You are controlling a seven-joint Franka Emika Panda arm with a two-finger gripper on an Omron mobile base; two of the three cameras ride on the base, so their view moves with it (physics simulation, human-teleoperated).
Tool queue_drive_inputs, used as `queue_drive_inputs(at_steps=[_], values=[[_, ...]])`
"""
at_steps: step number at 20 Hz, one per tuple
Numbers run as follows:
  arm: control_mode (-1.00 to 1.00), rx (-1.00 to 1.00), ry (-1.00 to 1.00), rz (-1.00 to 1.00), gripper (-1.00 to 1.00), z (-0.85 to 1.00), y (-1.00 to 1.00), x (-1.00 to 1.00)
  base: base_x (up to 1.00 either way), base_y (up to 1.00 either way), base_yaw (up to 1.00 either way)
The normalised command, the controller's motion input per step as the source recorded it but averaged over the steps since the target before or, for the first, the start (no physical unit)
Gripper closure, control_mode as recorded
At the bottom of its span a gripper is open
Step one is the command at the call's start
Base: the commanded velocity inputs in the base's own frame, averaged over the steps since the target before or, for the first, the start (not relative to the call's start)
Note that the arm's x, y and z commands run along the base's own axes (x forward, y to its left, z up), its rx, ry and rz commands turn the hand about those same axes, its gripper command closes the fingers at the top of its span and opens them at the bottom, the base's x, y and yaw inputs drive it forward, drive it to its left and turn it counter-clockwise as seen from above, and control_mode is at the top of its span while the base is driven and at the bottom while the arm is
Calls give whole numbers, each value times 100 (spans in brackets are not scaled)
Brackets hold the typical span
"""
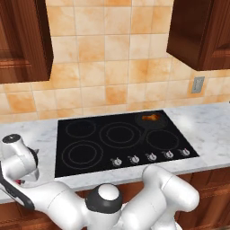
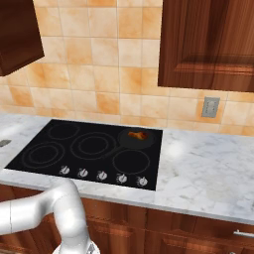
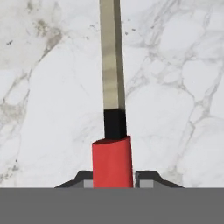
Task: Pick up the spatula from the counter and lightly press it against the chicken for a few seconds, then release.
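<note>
The spatula (image 3: 111, 87) lies on the white marble counter (image 3: 175, 109), its long tan blade stem running away from the hand, with a black collar and a red handle (image 3: 112, 159) nearest me. My gripper (image 3: 113, 179) is shut on the red handle, one dark fingertip pressed to each side. In the left base view the gripper (image 1: 20, 179) is low over the counter, left of the cooktop. The chicken (image 1: 150, 118) (image 2: 138, 135) is an orange-brown piece in a small dark pan on the back right burner.
The black cooktop (image 1: 90, 134) (image 2: 59, 149) has a row of knobs (image 1: 152, 157) along its front edge. Marble counter (image 2: 208, 163) stretches to the right of it. Wooden cabinets hang above on both sides, and an outlet (image 2: 210, 106) sits on the tiled wall.
</note>
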Motion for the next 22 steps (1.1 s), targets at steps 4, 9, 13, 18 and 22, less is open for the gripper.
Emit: queue_drive_inputs(at_steps=[4, 9, 13, 18, 22], values=[[-100, -3, 0, -2, 100, 11, -16, -20, 0, 0, 0], [-100, -3, 0, 0, 100, 37, -28, -15, 0, 0, 0], [-100, 0, 0, 0, 100, 31, -33, -3, 0, 0, 0], [-100, -3, -5, 0, 100, 27, -43, -9, 0, 0, 0], [-100, -5, -8, 1, 100, 28, -47, -8, 0, 0, 0]])
